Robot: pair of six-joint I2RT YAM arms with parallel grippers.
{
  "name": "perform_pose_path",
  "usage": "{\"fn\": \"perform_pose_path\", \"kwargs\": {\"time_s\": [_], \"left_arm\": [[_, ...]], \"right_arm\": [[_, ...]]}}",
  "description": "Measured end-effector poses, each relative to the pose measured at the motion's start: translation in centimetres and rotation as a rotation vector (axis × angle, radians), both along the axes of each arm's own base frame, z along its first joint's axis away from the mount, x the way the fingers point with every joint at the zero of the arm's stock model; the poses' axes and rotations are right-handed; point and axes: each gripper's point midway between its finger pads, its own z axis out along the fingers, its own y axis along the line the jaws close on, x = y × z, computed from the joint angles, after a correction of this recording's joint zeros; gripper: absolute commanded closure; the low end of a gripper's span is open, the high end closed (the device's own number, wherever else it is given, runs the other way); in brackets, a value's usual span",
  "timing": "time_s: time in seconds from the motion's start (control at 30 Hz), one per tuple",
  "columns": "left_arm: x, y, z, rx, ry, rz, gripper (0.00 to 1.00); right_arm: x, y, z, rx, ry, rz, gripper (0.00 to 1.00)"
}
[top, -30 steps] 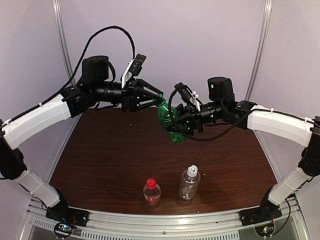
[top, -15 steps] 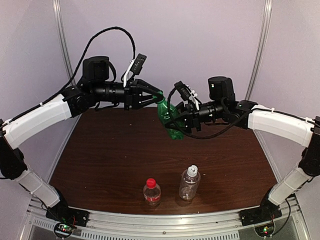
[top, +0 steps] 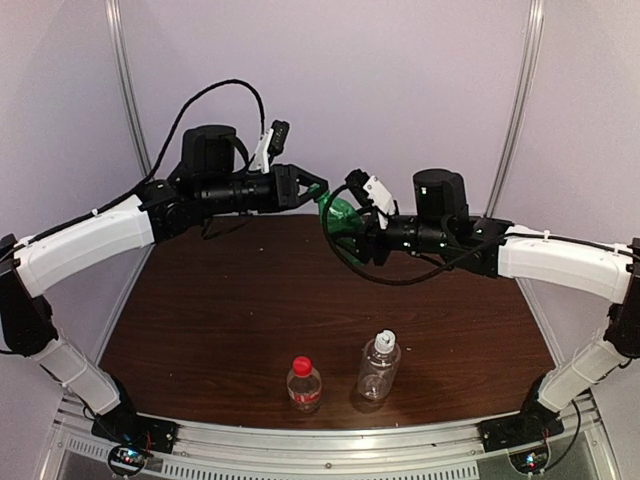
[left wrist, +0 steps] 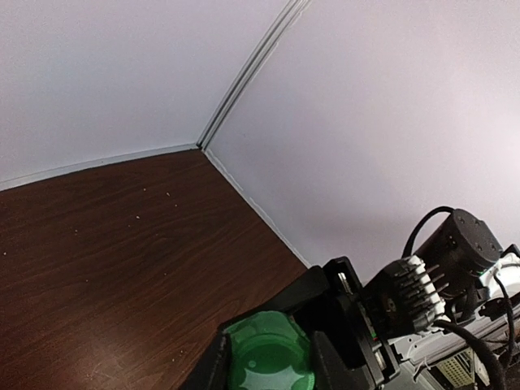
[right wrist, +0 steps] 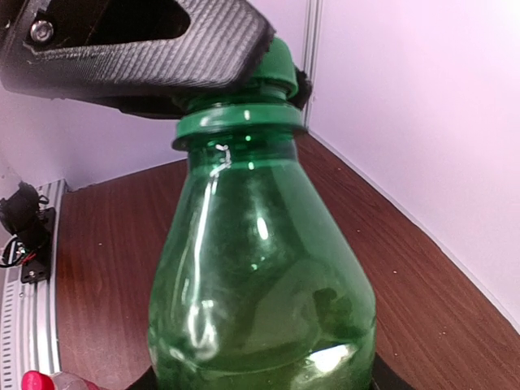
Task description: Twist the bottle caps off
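Near edge, waiting bottles: the short clear bottle (top: 304, 388) with its red cap (top: 302, 365) and the ribbed bottle (top: 377, 372) with its white-grey cap (top: 385, 341) stand upright near each other on the table (top: 220, 300). Neither gripper is near them. Both caps look to be on, so these two read as work not yet reached.

Right gripper (top: 355, 228): clenched around the lower body of the green bottle (top: 342, 215), carrying it in the air well above the far part of the table. Its job appears to be that of a vise, keeping the body from turning.

Green bottle, pose: tilted partway over, its neck pointing up and toward the left arm, so the other gripper takes the cap from the side.

Left gripper (top: 318, 190): closed on the green cap (right wrist: 275, 67). The right wrist view shows one of its fingers (right wrist: 146, 49) lying over the cap just above the neck ring, and the left wrist view shows the cap between its fingers.

Step in hand: judged as twisting the green cap against the held bottle. The cap sits on the neck, and whether the thread has begun to loosen cannot be told.

Risk: the thin bottle wall may give or slip in the right grip as the twist is applied.
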Motion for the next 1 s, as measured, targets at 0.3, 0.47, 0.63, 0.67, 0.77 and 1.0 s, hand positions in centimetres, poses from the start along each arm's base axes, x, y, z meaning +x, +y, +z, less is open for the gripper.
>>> {"fn": "perform_pose_path", "kwargs": {"time_s": [0.3,0.47,0.63,0.67,0.77,1.0], "left_arm": [[1.0,-0.9,-0.7,-0.027,0.030,0.018,0.62],[2.1,-0.1,-0.3,-0.028,-0.002,0.037,0.59],[2.1,0.0,0.2,-0.025,-0.047,0.022,0.59],[2.1,-0.1,0.2,-0.024,-0.053,0.019,0.59],[2.1,0.0,0.2,-0.013,-0.074,0.016,0.58],[1.5,2.6,-0.1,0.088,-0.156,0.079,0.50]], "right_arm": [[0.8,-1.3,-0.6,-0.036,-0.050,-0.083,0.48],[0.9,-1.7,-0.4,-0.025,-0.046,-0.072,0.49],[0.0,-1.3,0.1,-0.004,-0.037,-0.018,0.49],[-0.2,-1.2,0.2,0.001,-0.032,-0.008,0.49],[-0.4,-1.2,0.3,0.009,-0.024,0.004,0.49],[-0.2,-3.3,1.6,0.050,-0.019,-0.026,0.48]]}}
